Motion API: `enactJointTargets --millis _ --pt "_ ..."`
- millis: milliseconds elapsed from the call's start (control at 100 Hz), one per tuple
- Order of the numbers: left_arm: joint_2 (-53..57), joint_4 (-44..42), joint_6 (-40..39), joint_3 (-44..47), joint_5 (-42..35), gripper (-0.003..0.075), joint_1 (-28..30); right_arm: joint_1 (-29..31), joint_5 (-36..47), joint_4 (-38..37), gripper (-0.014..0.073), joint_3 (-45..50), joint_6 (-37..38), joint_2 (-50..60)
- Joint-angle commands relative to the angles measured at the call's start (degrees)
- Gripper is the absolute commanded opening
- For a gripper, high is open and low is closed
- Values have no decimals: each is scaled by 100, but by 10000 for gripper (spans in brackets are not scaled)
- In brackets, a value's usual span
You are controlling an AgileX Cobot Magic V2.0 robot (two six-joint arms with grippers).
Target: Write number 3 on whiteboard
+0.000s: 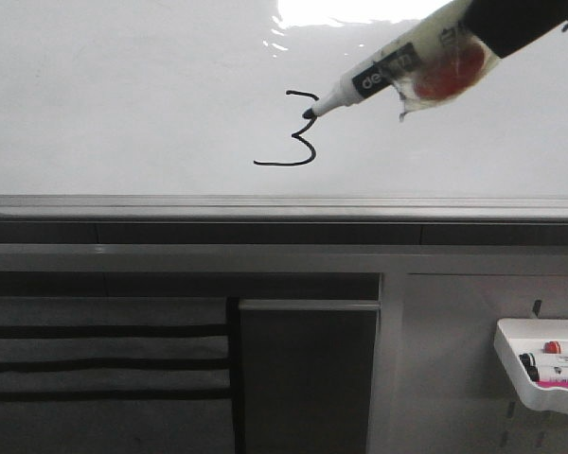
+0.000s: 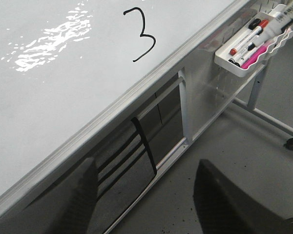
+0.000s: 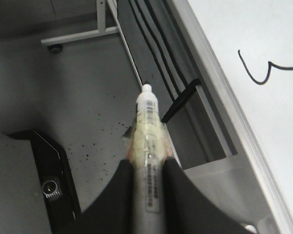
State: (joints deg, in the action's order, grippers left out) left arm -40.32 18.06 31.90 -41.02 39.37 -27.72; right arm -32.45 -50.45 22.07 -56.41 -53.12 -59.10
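Note:
The whiteboard [image 1: 123,95] fills the upper front view. A thin black number 3 [image 1: 284,165] with a long tail to the left is drawn at its middle. My right gripper [image 1: 459,52] comes in from the upper right, shut on a white marker [image 1: 379,76] wrapped in clear tape. The marker's black tip lies by the 3's upper curve; I cannot tell if it touches. In the right wrist view the gripper [image 3: 149,170] clamps the marker [image 3: 147,126]. My left gripper [image 2: 146,200] is open and empty below the board edge, and the 3 [image 2: 154,45] shows there too.
The board's grey metal lower edge [image 1: 284,206] runs across. Below it stand a dark frame with black bars [image 1: 104,359] and a grey perforated panel carrying a white tray [image 1: 540,378] of markers. The tray [image 2: 249,46] also shows in the left wrist view. The grey floor [image 3: 88,97] lies below.

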Motion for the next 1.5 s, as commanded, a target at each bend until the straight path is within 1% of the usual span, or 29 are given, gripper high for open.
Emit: enactJointTargets --millis 0,110,170,250,370,530,620,790,910,1210,1300,1490 --pt "7 145 -51 -159 -345 403 26 -5 225 93 -33 -131 -492 112" --pt "7 197 -51 -159 -533 403 26 -5 390 93 -33 -131 -511 112" --pt "7 436 -51 -159 -727 403 26 -5 545 93 -33 -131 -525 112" --pt "-63 576 132 -204 -831 403 -4 -23 764 93 -33 -131 -846 112" --pt "-443 576 974 -451 -482 403 -234 -198 1095 93 -33 -142 -1420 112" --pt "-1281 576 1448 -1009 -136 403 -668 -713 1595 93 -33 -142 -1785 112" --pt "-1747 550 1765 -1334 -97 403 -971 -944 1769 93 -33 -142 -1812 112" --pt "-2359 540 2557 -1791 -160 403 -1506 -1044 1799 93 -33 -142 -1812 101" --pt "-2634 515 2643 -1993 -329 403 -1788 -1044 1799 93 -33 -142 -1812 101" --pt "-2766 504 2862 -2061 -514 402 -1873 -1044 1652 93 -33 -142 -1812 79" --pt "-2766 504 2952 -2061 -539 375 -1873 -1044 1564 82 -33 -142 -1812 30" --pt "-2799 517 3012 -2061 -528 255 -1873 -1044 1636 82 -33 -142 -1812 -56"
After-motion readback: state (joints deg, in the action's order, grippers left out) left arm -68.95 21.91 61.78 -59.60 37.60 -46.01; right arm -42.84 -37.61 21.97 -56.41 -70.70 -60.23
